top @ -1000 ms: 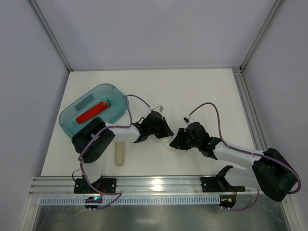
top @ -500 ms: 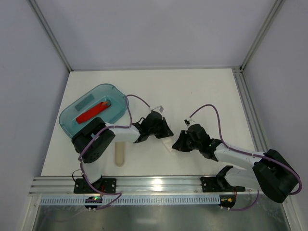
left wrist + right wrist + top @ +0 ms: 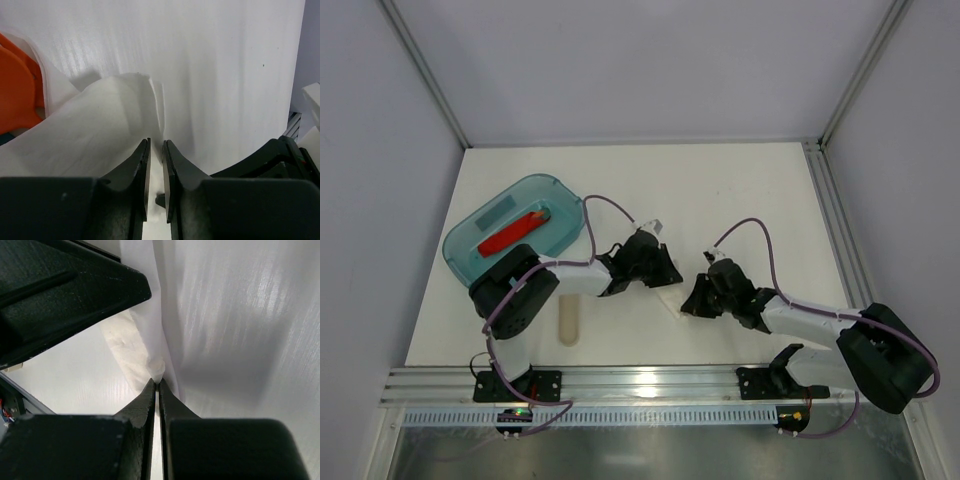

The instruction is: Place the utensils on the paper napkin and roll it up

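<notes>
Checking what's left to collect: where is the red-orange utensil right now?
In the top view, the red-orange utensil lies inside the teal tray on the left side of the table, just beyond the left arm.

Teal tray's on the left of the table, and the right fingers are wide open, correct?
No: the right fingers are shut, pinching the paper napkin; the right wrist view shows it. The teal tray is on the left of the table.

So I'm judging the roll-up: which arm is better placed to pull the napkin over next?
Right, probably: the right gripper is shut on an edge of the paper napkin, while the left gripper has its jaws slightly apart.
</notes>
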